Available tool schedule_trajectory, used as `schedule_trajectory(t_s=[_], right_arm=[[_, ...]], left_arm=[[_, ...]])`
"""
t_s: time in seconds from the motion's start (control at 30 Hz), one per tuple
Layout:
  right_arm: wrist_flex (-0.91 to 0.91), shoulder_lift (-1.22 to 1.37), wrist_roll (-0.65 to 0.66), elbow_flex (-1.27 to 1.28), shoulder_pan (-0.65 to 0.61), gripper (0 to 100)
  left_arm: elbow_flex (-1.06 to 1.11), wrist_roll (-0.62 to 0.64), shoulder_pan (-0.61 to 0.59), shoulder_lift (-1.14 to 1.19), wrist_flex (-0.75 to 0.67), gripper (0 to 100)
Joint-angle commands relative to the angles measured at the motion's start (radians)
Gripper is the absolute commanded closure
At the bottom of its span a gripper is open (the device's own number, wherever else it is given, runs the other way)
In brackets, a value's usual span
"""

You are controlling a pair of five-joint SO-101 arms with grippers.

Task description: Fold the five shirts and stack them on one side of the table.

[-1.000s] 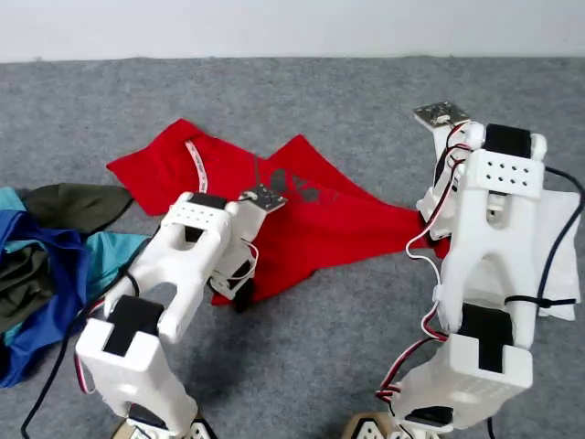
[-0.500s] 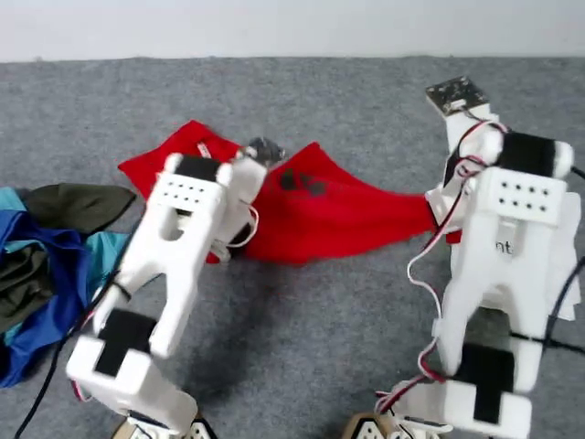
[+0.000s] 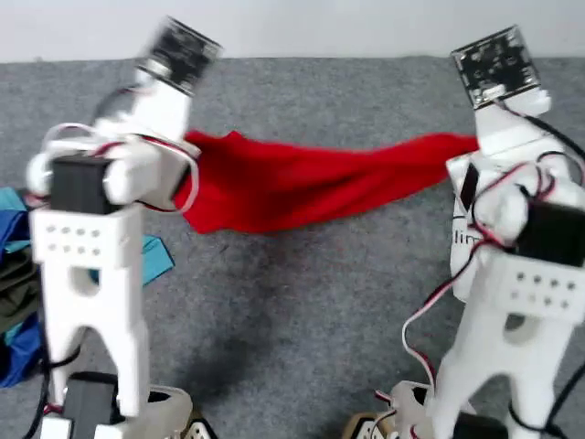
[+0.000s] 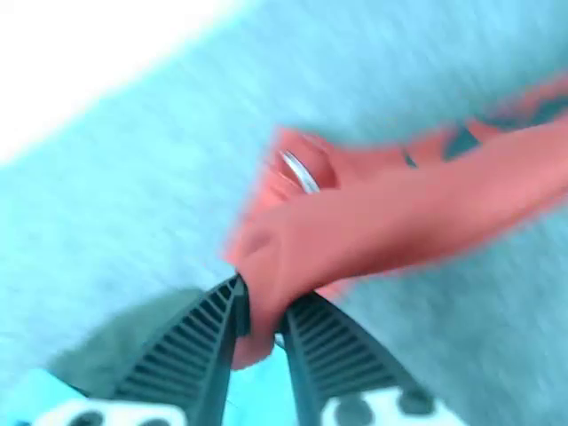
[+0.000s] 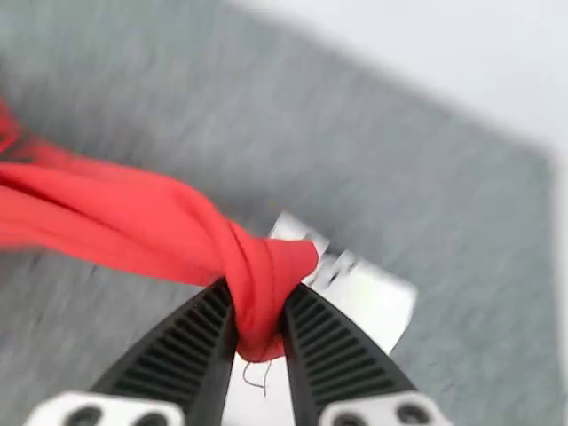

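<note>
**Red shirt (image 3: 302, 178) gripped at both ends**

A heap of blue, teal and dark shirts (image 3: 11, 283) lies at the left edge of the grey tabletop (image 3: 302, 311). The left tool (image 4: 262, 324) is clamped on one end of the red shirt. The shirt spans across to the right tool (image 5: 257, 319), which is clamped on the other end. A folded white shirt (image 5: 377, 297) lies just beneath the right tool.

The shirt (image 3: 302, 183) stretches sideways over the far half of the table (image 3: 302, 320), between the left arm (image 3: 87, 265) and the right arm (image 3: 521, 302). Its left end is pinched in the left gripper (image 4: 262, 306), its right end in the right gripper (image 5: 257, 306). A pile of other shirts (image 3: 14, 274) lies at the table's left edge, partly under the left arm. A folded shirt (image 5: 373, 297) lies on the table at the right, beneath the right gripper.
</note>
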Motion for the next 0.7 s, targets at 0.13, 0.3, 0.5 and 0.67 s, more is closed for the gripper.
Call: schedule_trajectory(t_s=[0.13, 0.3, 0.5, 0.67], right_arm=[[-0.249, -0.145, -0.002, -0.044, 0.012, 98.9], [-0.367, -0.168, 0.000, -0.044, 0.012, 98.9], [-0.383, -0.176, 0.000, -0.057, 0.010, 98.9], [-0.306, -0.231, 0.008, -0.112, 0.012, 98.9]], left_arm=[[-0.371, -0.038, -0.052, -0.043, -0.003, 98], [-0.570, -0.133, -0.057, -0.041, -0.003, 98], [-0.700, -0.227, -0.058, -0.048, -0.003, 98], [-0.849, -0.279, -0.058, -0.049, -0.005, 98]])
